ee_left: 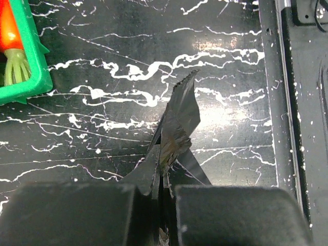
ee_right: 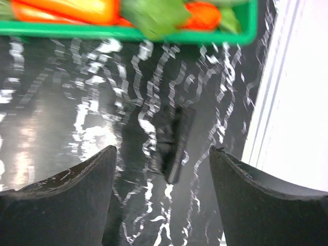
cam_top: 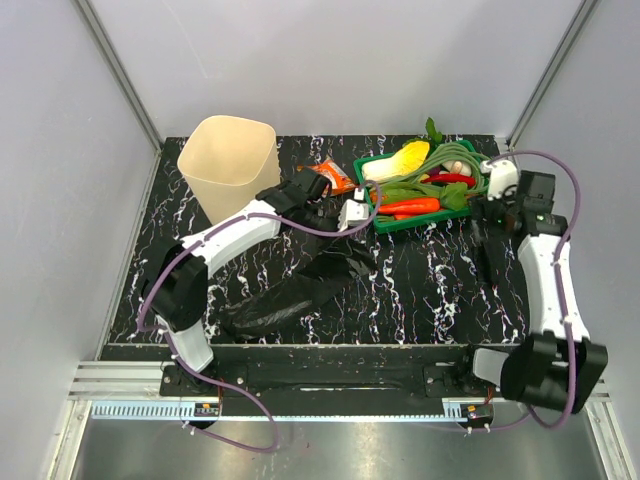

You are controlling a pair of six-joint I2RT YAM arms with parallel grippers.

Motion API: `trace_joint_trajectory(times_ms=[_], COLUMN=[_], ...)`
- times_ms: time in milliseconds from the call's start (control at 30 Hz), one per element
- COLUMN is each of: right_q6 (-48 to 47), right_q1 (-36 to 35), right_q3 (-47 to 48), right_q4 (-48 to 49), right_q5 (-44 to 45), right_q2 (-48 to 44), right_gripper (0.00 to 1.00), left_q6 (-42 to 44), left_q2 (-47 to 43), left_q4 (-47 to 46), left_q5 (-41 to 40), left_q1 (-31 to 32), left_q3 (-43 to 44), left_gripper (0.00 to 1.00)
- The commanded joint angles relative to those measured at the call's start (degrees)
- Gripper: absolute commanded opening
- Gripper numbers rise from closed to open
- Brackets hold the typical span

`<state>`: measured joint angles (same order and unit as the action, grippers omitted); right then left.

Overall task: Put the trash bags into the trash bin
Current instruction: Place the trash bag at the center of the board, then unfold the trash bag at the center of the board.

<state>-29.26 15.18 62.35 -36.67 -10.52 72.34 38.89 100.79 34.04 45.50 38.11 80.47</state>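
The trash bin (cam_top: 228, 165) stands upright at the back left, cream and open-topped. My left gripper (cam_top: 340, 228) is shut on a large floppy black trash bag (cam_top: 290, 290) that trails from the jaws down to the table's front left. In the left wrist view a crinkled fold of this bag (ee_left: 177, 128) sticks out from the closed gripper (ee_left: 163, 187). My right gripper (cam_top: 487, 222) is open above a small folded black trash bag (cam_top: 487, 258). In the right wrist view that bundle (ee_right: 174, 143) lies on the table between the spread fingers of the gripper (ee_right: 163, 154), apart from both.
A green tray (cam_top: 420, 224) of vegetables stands at the back right, just behind both grippers; it also shows in the left wrist view (ee_left: 36, 61) and the right wrist view (ee_right: 128, 32). An orange snack wrapper (cam_top: 330, 175) lies between bin and tray. The white side wall (ee_right: 297, 102) is close on the right.
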Motion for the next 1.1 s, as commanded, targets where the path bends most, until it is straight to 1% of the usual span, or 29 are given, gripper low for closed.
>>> trace_joint_trajectory(times_ms=[0,33,67,100,133,200,233,267,300,333,367,433,467,500,567,667,800,933,1067], right_q6=[4.55,6.04,7.97,9.29,11.13,15.35,16.59,17.12,16.69,15.82,15.37,15.02,15.45,15.89,16.42,15.98,15.19,15.98,15.37], right_q1=[-11.02,-13.48,-14.47,-14.82,-14.83,-14.92,-14.92,-14.92,-16.74,-17.54,-18.25,-19.31,-20.09,-20.36,-21.24,-23.00,-25.46,-27.39,-30.29], right_q3=[2.34,3.12,4.35,5.23,6.11,4.81,4.02,3.05,2.61,2.17,1.64,0.41,-0.29,-1.17,-2.84,-4.42,-6.71,-8.38,-7.77], right_q4=[-3.67,-4.55,-6.03,-7.79,-8.07,-5.02,-3.17,-1.58,-0.78,-0.78,-0.78,-0.34,0.53,1.41,3.26,3.53,4.75,8.36,9.41], right_q5=[-1.16,-3.25,-7.45,-14.80,-20.27,-29.16,-31.73,-33.06,-33.42,-33.25,-33.25,-33.86,-33.51,-33.34,-32.11,-30.96,-30.96,-30.87,-30.70], right_q2=[-7.90,-9.04,-9.32,-8.88,-8.44,-7.74,-7.56,-7.39,-7.04,-6.34,-5.81,-5.36,-5.54,-5.97,-7.20,-8.09,-8.00,-7.13,-3.62], right_gripper=[0.78,0.81,0.81,0.81,0.81,0.80,0.79,0.75,0.71,0.65,0.53,0.57,0.61,0.62,0.59,0.61,0.61,0.63,0.63], left_q6=[-4.70,-5.66,-6.45,-7.25,-8.04,-8.57,-8.83,-9.10,-9.36,-9.54,-9.89,-9.98,-9.98,-9.98,-9.98,-9.98,-10.15,-10.24,-10.51], left_q2=[0.11,0.19,0.11,0.28,0.54,1.42,1.95,2.21,2.39,2.65,2.74,2.83,2.74,2.83,3.00,3.09,3.01,2.83,2.92], left_q4=[-3.80,-4.68,-5.47,-6.17,-6.79,-7.06,-7.06,-7.06,-7.06,-7.15,-7.23,-7.24,-7.24,-7.32,-7.41,-7.41,-7.41,-7.59,-7.67], left_q5=[-0.49,-1.02,-1.37,-1.90,-2.25,-2.17,-2.08,-2.08,-1.82,-1.81,-1.90,-1.64,-1.81,-1.90,-2.34,-2.69,-2.26,-1.55,-0.68], left_q1=[1.44,1.88,2.40,3.02,3.46,4.17,4.43,4.61,4.78,4.96,5.13,5.48,5.66,5.57,5.66,5.66,5.66,5.66,5.84], left_q3=[3.64,3.73,3.99,4.26,4.43,5.40,6.10,6.54,7.07,7.25,7.60,7.86,7.95,8.21,8.30,8.48,8.57,8.04,8.13], left_gripper=[0.00,0.00,0.00,0.00,0.00,0.00,0.00,0.00,0.00,0.00,0.00,0.00,0.00,0.00,0.00,0.00,0.00,0.00,0.00])
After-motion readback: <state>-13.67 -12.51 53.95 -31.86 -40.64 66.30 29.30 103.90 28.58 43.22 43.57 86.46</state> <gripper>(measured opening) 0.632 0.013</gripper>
